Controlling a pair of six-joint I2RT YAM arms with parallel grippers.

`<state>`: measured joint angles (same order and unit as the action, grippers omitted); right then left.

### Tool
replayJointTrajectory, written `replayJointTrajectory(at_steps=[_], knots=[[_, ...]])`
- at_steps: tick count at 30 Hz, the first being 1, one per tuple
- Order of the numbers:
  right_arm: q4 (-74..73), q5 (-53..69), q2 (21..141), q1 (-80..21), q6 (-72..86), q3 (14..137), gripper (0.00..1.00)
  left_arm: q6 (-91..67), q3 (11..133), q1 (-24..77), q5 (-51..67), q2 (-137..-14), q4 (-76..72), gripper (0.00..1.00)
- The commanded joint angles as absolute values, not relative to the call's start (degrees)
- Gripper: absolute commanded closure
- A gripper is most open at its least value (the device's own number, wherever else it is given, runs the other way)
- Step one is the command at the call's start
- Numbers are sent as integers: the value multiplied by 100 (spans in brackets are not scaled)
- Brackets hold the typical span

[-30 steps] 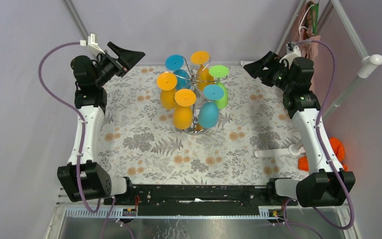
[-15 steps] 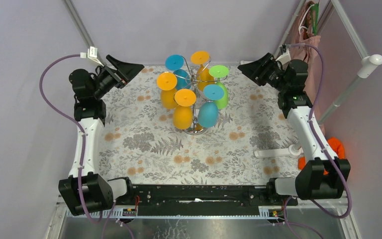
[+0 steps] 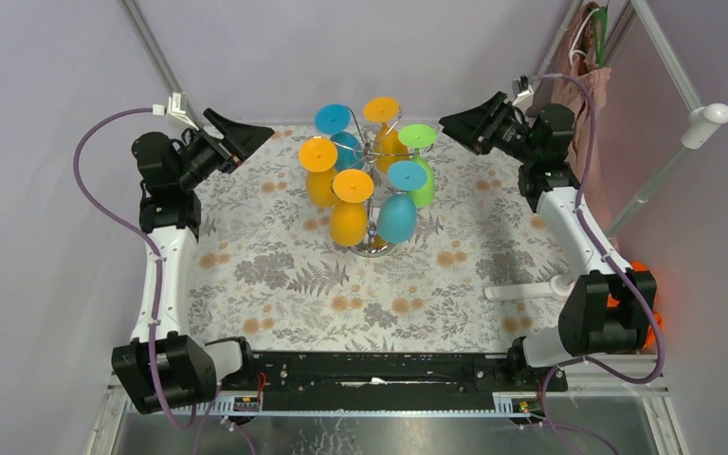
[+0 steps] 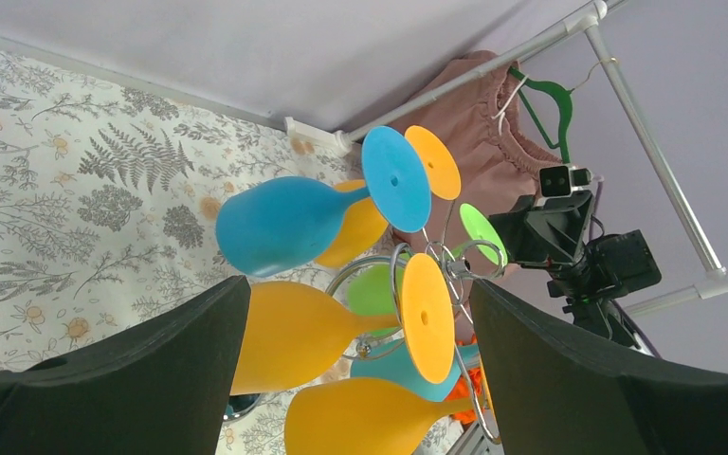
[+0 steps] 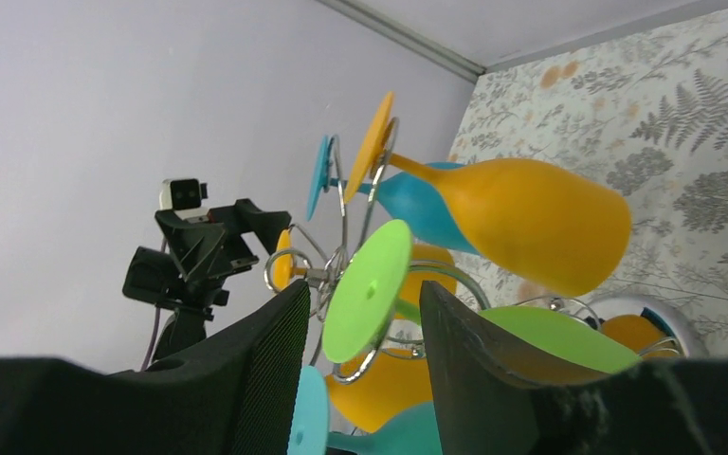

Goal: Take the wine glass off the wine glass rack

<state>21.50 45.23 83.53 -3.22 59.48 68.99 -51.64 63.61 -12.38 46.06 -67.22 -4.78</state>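
The wine glass rack [image 3: 372, 245], a silver wire stand with a round base, stands mid-table with several glasses hanging upside down: orange, blue and a green wine glass [image 3: 424, 186]. My left gripper [image 3: 251, 136] hovers back left of the rack, wide open and empty; an orange glass [image 4: 294, 332] and the rack's scrolls [image 4: 441, 258] show between its fingers from afar. My right gripper [image 3: 457, 128] hovers back right, just short of the green glass's foot [image 5: 368, 289]. Its jaws stand apart and touch nothing.
A floral cloth [image 3: 275, 275] covers the table. A white pipe piece [image 3: 531, 287] lies at the right edge beside an orange object [image 3: 640, 282]. A clothes rail with pink cloth [image 3: 588, 33] stands in the back right corner.
My right arm has swung left toward the rack's green glass, and its jaws have narrowed. The left gripper has shifted only slightly.
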Motion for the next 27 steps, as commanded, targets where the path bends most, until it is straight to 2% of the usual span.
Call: replayJointTrajectory(at_steps=[1,11,16,21,27], knots=[[2226,4849,8441,-645,5929,7312,47,-5012,6268,-1284,4571,-6719,-358,6],[1705,4424,8441,-879,5400,7212,49,-4906,6261,-1308,4579,-6671,-282,6],[1415,4267,8429,-879,5207,7388,54,-4913,6222,-1310,4559,-6667,-304,6],[1347,4244,8433,-879,5178,7326,68,-4952,6175,-1319,4560,-6670,-351,6],[1441,4099,8313,-879,5261,7217,76,-4953,6155,-1320,4557,-6673,-351,6]])
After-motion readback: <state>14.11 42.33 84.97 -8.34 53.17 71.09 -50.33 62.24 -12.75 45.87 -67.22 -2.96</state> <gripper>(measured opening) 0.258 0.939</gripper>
